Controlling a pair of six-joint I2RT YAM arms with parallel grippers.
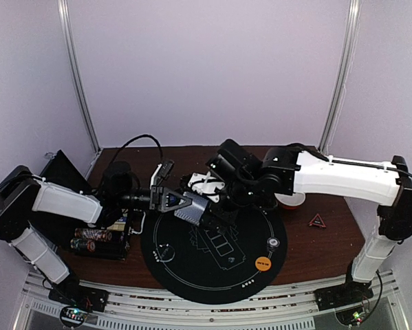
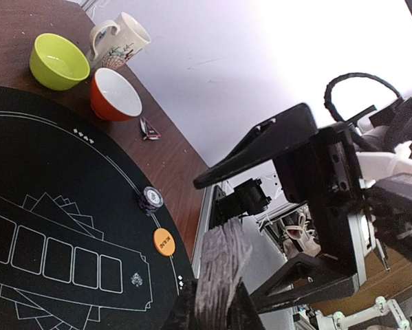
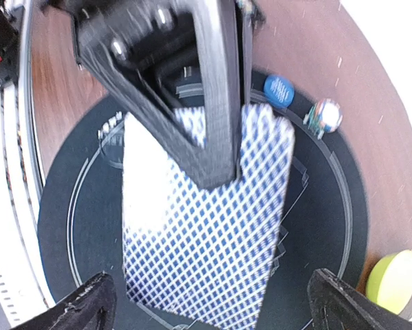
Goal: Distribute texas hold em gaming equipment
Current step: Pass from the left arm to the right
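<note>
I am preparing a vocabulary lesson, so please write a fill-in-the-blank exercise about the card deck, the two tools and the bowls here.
1. The left tool is shut on the card deck, while the right tool stands ___.
2. The deck's back is patterned white and ___.
3. The bowl beside the green bowl is ___ outside.
4. The orange disc lies on the ___ round mat.
Missing words: open; blue; orange; black.
</note>
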